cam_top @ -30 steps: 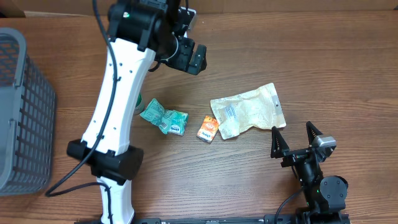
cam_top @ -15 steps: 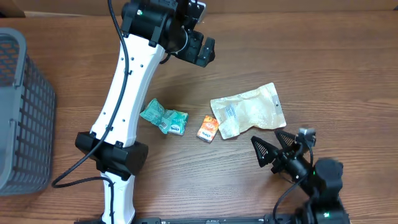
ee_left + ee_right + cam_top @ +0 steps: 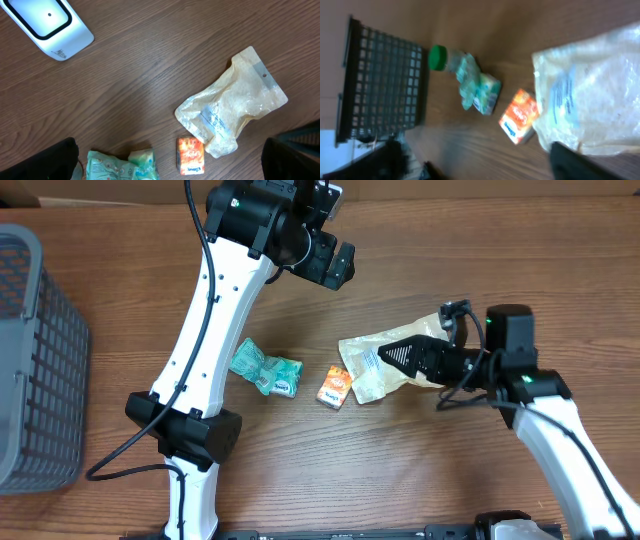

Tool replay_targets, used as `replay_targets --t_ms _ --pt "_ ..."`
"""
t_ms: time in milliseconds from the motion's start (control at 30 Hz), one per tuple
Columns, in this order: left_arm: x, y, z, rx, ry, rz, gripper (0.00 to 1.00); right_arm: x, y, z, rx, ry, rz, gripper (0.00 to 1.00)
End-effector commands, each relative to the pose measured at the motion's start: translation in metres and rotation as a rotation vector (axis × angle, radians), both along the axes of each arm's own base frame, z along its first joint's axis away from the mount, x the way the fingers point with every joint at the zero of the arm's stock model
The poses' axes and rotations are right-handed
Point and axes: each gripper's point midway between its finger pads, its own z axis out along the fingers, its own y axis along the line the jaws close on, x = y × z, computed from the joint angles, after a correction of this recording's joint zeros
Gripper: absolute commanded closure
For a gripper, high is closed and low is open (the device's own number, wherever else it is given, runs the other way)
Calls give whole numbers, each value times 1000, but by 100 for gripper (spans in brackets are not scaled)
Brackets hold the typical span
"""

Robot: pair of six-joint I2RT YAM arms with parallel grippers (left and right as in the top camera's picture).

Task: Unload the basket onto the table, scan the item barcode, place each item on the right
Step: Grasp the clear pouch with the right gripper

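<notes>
- We find print on the pouch (image 3: 398, 362): a white label with blue lines, too small for us to read. The white lettering on the orange box (image 3: 336, 387) is blurred. A small grey word sits near the rim of the scanner (image 3: 48, 23), and we cannot read it either.
- The pouch is crinkled, clear-beige film with a sealed strip at one end. The box is small, squared card. The green packet (image 3: 263, 369) is soft, crumpled wrap, and the scanner is smooth white plastic with a dark-outlined window.
- The pouch lies flat on the wooden tabletop (image 3: 560, 280), right of its middle. The box sits just beside it on the left, with the packet further toward the left edge.
- The grey mesh basket (image 3: 35, 350) stands at the left edge, and a green-capped bottle (image 3: 438, 56) lies between it and the packet.
- The right gripper (image 3: 402, 355) hangs over the pouch with its fingers spread wide — nothing is clamped.
- The left gripper (image 3: 335, 265) is up near the far edge, fully wide and empty.
- Bare wood runs along the right edge and the far right corner.
</notes>
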Motion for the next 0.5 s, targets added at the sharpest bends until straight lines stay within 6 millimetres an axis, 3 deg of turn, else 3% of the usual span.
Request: replay_targets --t_ms 0,67,133,333,467 --pt "0 -4 -11 16 17 -29 1 2 -2 -40 15 275 -113 32" --pt "0 -4 -12 18 21 -29 0 -1 -13 -70 -31 459 -242 48" --pt "1 -3 -15 23 24 -26 0 -4 -20 -86 -67 538 -303 53" --pt "0 -3 -21 36 35 -43 0 -15 -38 -113 -203 640 -445 51" --pt "3 -4 -23 34 32 -42 0 -20 -36 -124 -244 661 -503 46"
